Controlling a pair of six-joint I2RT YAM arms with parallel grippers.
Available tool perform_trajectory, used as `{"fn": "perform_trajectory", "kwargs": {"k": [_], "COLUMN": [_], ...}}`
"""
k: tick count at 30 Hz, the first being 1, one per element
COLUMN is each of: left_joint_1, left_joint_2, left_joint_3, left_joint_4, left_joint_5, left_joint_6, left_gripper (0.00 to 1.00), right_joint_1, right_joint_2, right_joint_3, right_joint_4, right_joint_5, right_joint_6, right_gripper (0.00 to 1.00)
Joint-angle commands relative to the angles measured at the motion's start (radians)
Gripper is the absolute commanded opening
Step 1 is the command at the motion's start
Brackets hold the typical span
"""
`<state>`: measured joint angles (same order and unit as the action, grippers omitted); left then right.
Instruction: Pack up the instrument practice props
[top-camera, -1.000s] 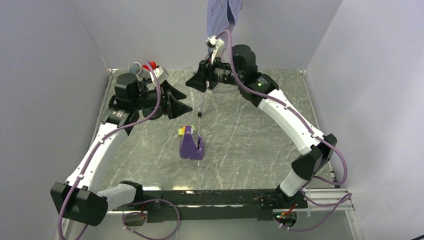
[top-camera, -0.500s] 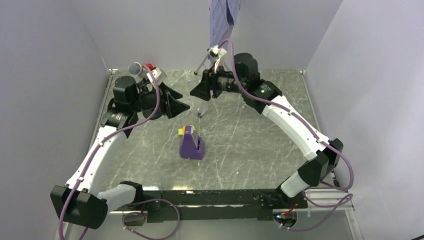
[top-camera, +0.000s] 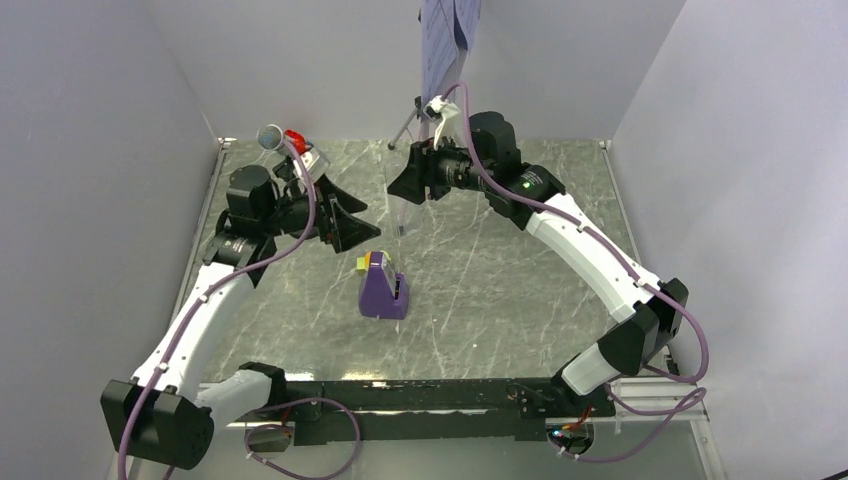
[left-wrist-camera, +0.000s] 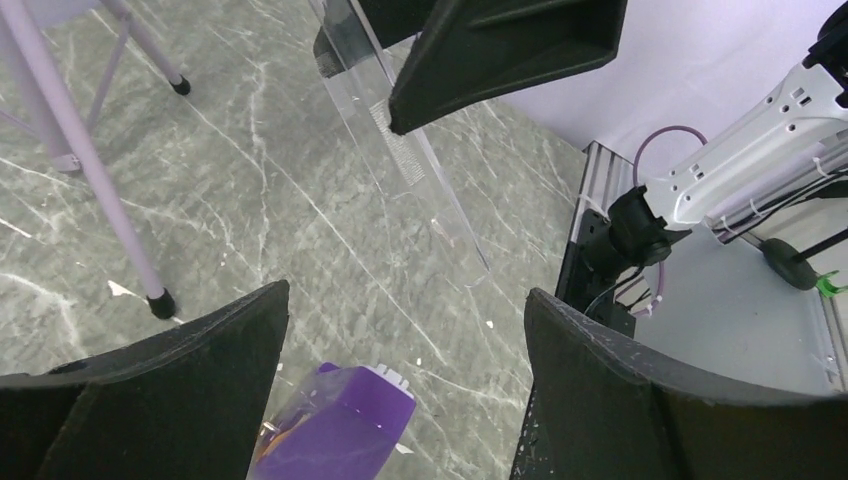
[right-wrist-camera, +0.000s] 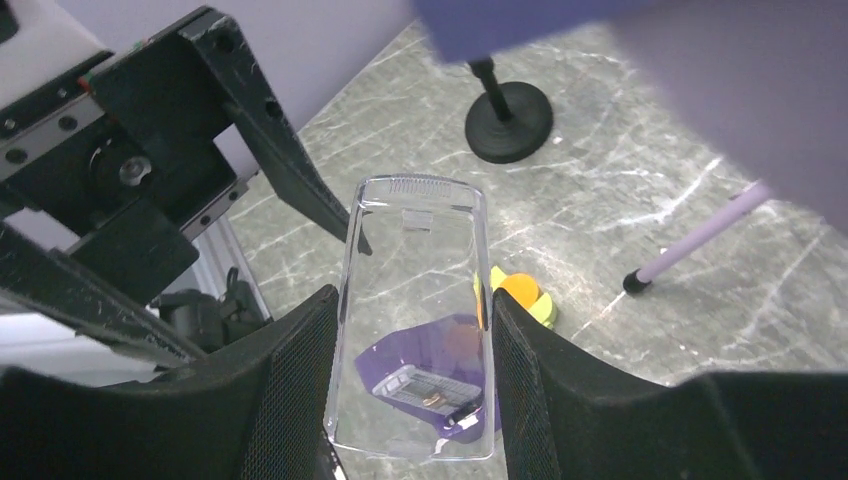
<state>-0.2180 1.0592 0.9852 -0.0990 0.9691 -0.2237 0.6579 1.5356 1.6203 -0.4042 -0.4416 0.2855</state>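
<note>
Near the middle of the grey marbled table (top-camera: 500, 300) stands the purple metronome (top-camera: 383, 292), upright. Just behind its far left corner sits the small orange and yellow-green block (top-camera: 365, 261), so close that I cannot tell whether the two touch. Above and just beyond the metronome, the right gripper (right-wrist-camera: 412, 300) pinches a clear plastic cover (right-wrist-camera: 415, 225) by its long edges, with its fingers (right-wrist-camera: 285, 390) pressed against either side. The cover hangs with its free end pointing down at the table, and whether it touches the table I cannot tell. In the right wrist view the metronome and the block show through the cover. Left of the cover and beyond the metronome's left side, the left gripper (top-camera: 350, 222) hovers with its two black fingers spread wide and nothing between them; its wrist view looks down past them onto the metronome's top. Farther back from the metronome, by the rear wall, the music stand (left-wrist-camera: 82, 150) rises on thin pale legs, with its lavender desk panels at its top. Well off to the metronome's back left, near the corner, the silver microphone (top-camera: 270, 136) shows behind the left arm, and its black round base (right-wrist-camera: 510, 120) lies flat on the table.
</note>
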Motion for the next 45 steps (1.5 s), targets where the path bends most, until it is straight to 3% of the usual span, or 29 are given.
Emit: {"fn": "perform_trajectory", "kwargs": {"k": [1, 7, 17, 23, 29, 34, 39, 45], "left_joint_1": [-0.029, -0.078, -0.080, -0.066, -0.064, -0.065, -0.079, -0.115], "left_joint_2": [0.043, 0.113, 0.135, 0.118, 0.102, 0.042, 0.002, -0.012], "left_joint_3": [0.037, 0.101, 0.136, 0.140, 0.114, 0.139, 0.165, 0.084], "left_joint_4": [0.076, 0.071, 0.001, -0.014, -0.028, -0.271, -0.605, -0.655], "left_joint_5": [0.018, 0.015, -0.209, -0.231, -0.164, -0.057, -0.141, -0.205], "left_joint_6": [-0.057, -0.065, 0.047, 0.067, 0.085, 0.372, 0.791, 0.960], "left_gripper": [0.92, 0.93, 0.89, 0.88, 0.90, 0.95, 0.96, 0.95], "right_joint_1": [0.010, 0.025, 0.019, 0.002, -0.010, -0.087, -0.143, -0.119], "right_joint_2": [-0.028, -0.031, -0.058, -0.065, -0.075, -0.098, -0.143, -0.181], "right_joint_3": [0.045, 0.045, 0.004, -0.028, -0.056, -0.087, -0.163, -0.291], "right_joint_4": [-0.018, -0.016, 0.023, 0.048, 0.069, 0.067, 0.065, 0.016], "right_joint_5": [0.132, 0.152, -0.004, -0.099, -0.140, -0.172, -0.287, -0.320], "right_joint_6": [0.088, 0.110, 0.097, 0.065, 0.036, -0.073, -0.284, -0.541], "right_gripper": [0.00, 0.00, 0.00, 0.00, 0.00, 0.00, 0.00, 0.00]}}
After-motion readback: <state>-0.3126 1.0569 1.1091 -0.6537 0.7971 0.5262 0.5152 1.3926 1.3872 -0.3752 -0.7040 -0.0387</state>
